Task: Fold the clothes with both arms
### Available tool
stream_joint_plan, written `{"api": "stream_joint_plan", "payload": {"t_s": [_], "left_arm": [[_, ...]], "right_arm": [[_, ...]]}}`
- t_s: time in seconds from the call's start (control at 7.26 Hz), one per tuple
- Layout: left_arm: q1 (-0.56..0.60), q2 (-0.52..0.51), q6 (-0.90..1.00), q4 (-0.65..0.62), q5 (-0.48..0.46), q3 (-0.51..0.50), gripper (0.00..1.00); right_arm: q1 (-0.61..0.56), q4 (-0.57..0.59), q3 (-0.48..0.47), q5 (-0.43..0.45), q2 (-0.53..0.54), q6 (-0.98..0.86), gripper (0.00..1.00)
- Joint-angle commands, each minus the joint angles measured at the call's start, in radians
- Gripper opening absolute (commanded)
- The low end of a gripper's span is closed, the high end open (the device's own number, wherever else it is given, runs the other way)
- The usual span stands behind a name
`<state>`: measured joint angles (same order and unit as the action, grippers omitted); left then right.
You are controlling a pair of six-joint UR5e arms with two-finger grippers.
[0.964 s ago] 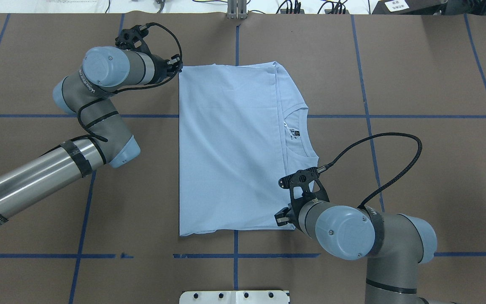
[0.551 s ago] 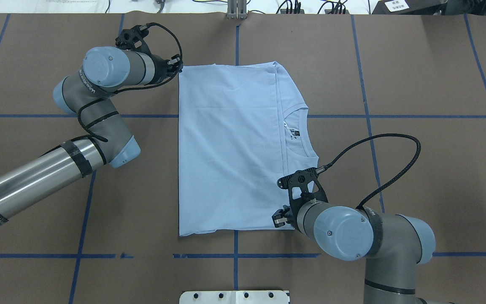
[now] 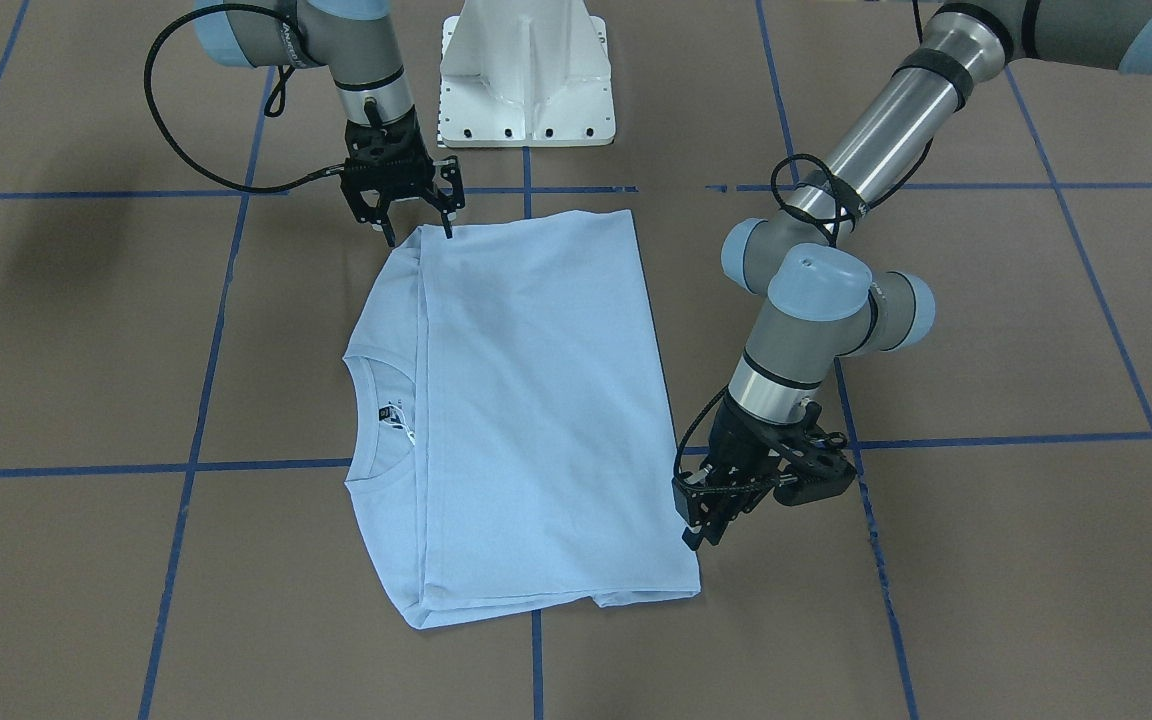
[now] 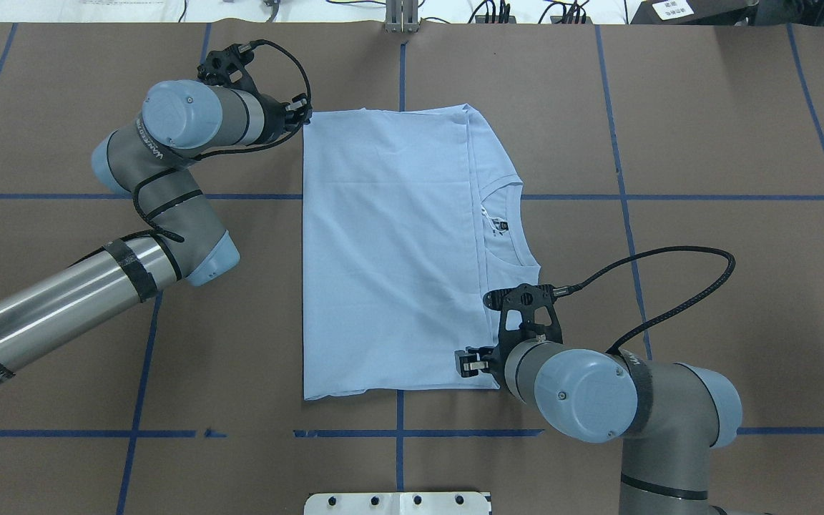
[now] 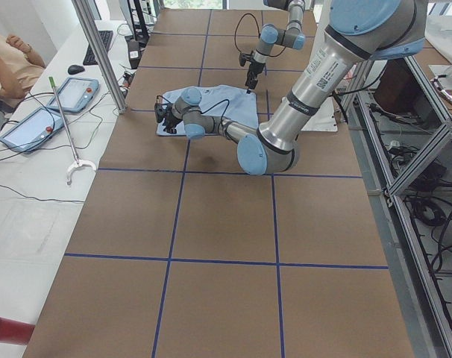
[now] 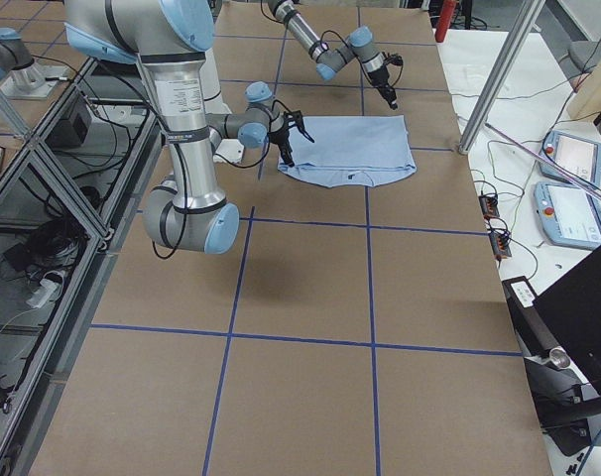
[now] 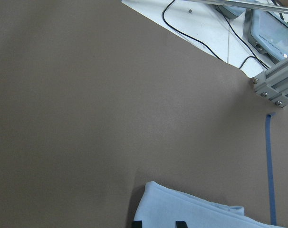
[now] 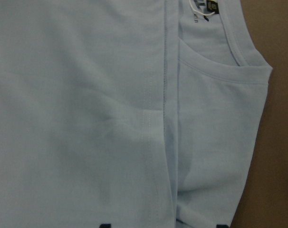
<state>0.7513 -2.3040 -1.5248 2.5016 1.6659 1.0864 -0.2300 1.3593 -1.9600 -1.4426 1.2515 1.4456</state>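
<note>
The light blue T-shirt lies folded flat in a tall rectangle on the brown table, also in the front view. Its collar and dark neck label show at its right edge. The chest print is hidden. My left gripper hovers at the shirt's far left corner, jaws a little apart with the corner just beyond and below the tips, empty. My right gripper is wide open over the near right corner, clear in the front view. Its wrist view shows the shirt's folded edge beneath.
The white pedestal base stands at the table's near edge. Blue tape lines grid the brown surface. A metal post stands at the far edge. Tablets and cables lie on the side table where an operator sits.
My right gripper has turned and opened, staying over the shirt's near right corner. The left arm has shifted only slightly. The shirt has not moved.
</note>
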Motion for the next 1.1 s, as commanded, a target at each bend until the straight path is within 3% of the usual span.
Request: {"api": "stream_joint_plan", "payload": {"t_s": [0.0,0.14,0.41,0.55,0.96], "left_arm": [[-0.004,0.0,0.0,0.003,0.002,0.019,0.35],[-0.004,0.027,0.0,-0.009,0.005,0.102,0.35],[0.006,0.115,-0.003,-0.021,0.139,0.292,0.42],[0.006,0.164,-0.032,-0.035,0.153,0.387,0.44],[0.006,0.19,-0.043,-0.073,0.153,0.443,0.45]], "right_arm": [[0.003,0.0,0.006,-0.002,-0.006,0.317,0.81],[0.003,0.001,0.007,-0.002,-0.007,0.385,0.81],[0.004,0.003,0.025,-0.005,-0.007,0.47,0.82],[0.003,0.001,0.032,-0.007,-0.009,0.486,0.83],[0.006,0.001,0.059,-0.021,-0.012,0.542,0.85]]}}
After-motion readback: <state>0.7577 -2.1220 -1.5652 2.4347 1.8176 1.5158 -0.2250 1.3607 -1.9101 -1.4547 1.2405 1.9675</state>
